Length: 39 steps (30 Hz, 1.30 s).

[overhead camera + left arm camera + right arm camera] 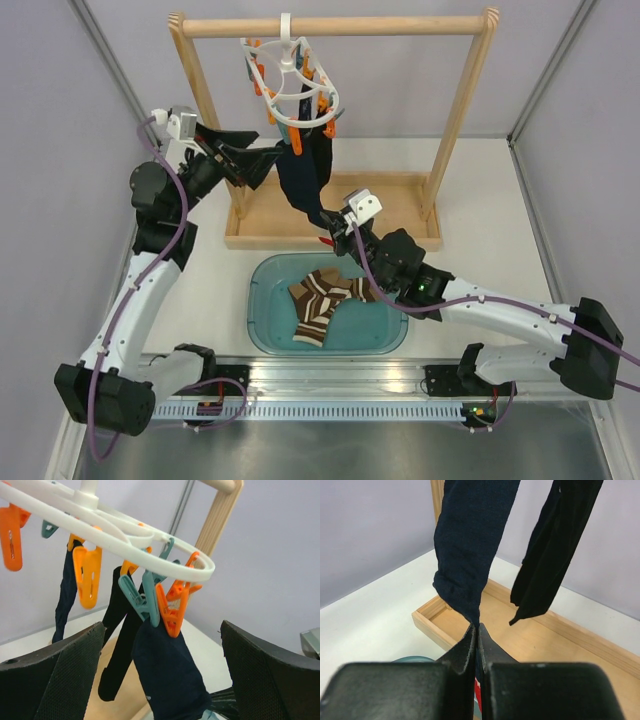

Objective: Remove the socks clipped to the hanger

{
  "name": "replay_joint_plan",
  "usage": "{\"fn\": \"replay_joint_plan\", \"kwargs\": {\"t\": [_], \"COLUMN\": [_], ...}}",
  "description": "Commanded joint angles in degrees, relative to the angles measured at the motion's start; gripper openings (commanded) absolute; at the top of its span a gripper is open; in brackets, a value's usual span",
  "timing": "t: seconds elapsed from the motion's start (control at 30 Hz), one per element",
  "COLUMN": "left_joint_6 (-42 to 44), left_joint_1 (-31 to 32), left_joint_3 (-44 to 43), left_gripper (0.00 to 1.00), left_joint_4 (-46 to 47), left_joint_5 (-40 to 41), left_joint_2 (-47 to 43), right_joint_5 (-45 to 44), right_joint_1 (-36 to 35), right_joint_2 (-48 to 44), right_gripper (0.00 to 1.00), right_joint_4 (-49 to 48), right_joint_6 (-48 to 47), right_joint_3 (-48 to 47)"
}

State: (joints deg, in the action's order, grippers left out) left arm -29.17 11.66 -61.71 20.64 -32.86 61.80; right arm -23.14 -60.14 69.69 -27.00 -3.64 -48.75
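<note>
The white ring hanger (292, 82) hangs from the wooden rail with orange and teal pegs; it also shows in the left wrist view (150, 545). A dark navy sock (300, 175) hangs from its pegs. My right gripper (328, 222) is shut on this sock's lower tip; in the right wrist view the jaws (476, 628) pinch the navy sock (470, 540). A second black sock (555, 545) hangs beside it. My left gripper (272, 163) is open, its fingers (70, 665) still short of the clipped navy sock (170, 675), just below an orange peg (172, 615).
The wooden rail frame (330, 27) stands on a wooden base tray (400, 215) at the back. A teal basin (256, 320) in front holds brown striped socks (322, 300). Grey walls close in both sides.
</note>
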Motion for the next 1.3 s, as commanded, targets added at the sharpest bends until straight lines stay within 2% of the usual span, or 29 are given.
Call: {"fn": "replay_joint_plan", "kwargs": {"t": [0.0,0.3,0.53,0.9,1.27], "left_joint_6": [-9.7,-13.6,-12.5,-14.2,-15.8], "left_joint_1": [-1.5,-2.1,-2.1,-2.2,-2.2], "left_joint_3": [-4.1,-7.2,-7.5,-6.4,-8.5], "left_gripper": [0.99,0.99,0.99,0.99,0.96], "left_joint_4": [7.1,4.3,2.4,8.8,9.8], "left_joint_5": [-7.0,-9.2,-8.7,-8.6,-7.4], "left_joint_2": [2.3,4.4,6.6,9.6,13.1], "right_joint_5": [0.5,0.5,0.9,2.0,3.0], "right_joint_1": [0.2,0.1,0.2,0.2,0.2], "right_joint_2": [-1.9,-2.5,-3.0,-4.4,-4.4], "right_gripper": [0.01,0.01,0.01,0.01,0.01], "right_joint_4": [-0.4,-0.4,-0.7,-0.9,-1.4], "right_joint_6": [0.8,1.0,1.5,2.1,2.8], "right_joint_3": [0.3,0.4,0.8,1.6,1.8]}}
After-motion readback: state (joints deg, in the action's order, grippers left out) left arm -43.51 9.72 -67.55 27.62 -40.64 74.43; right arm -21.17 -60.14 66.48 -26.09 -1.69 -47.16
